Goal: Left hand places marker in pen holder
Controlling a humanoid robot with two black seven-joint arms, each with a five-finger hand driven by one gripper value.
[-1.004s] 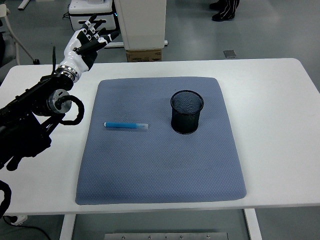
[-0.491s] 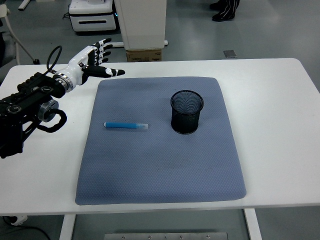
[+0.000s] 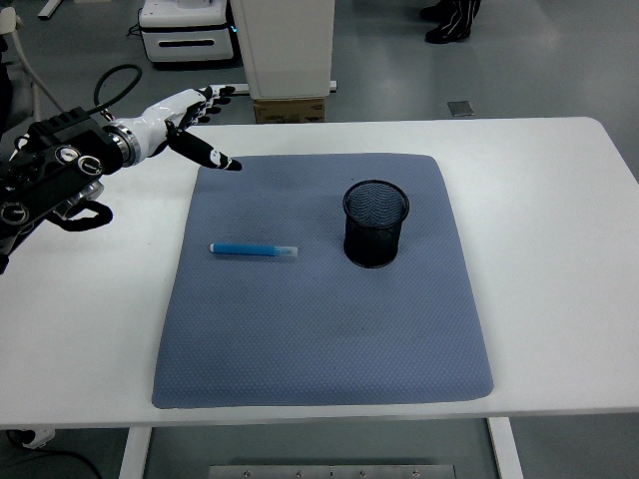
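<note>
A blue marker with a clear cap lies flat on the blue-grey mat, left of centre. A black mesh pen holder stands upright on the mat to its right. My left hand is white with black fingertips, open and empty. It hovers over the mat's far left corner, well beyond the marker, with the thumb pointing toward the mat. The right arm is out of view.
The white table has bare surface on both sides of the mat. Beyond the far edge stand a white cabinet and a cardboard box. A person's feet show at the top.
My left arm has swung down and forward. The hand has turned from pointing up to reaching out flat over the mat's far left corner. The marker and holder have not moved.
</note>
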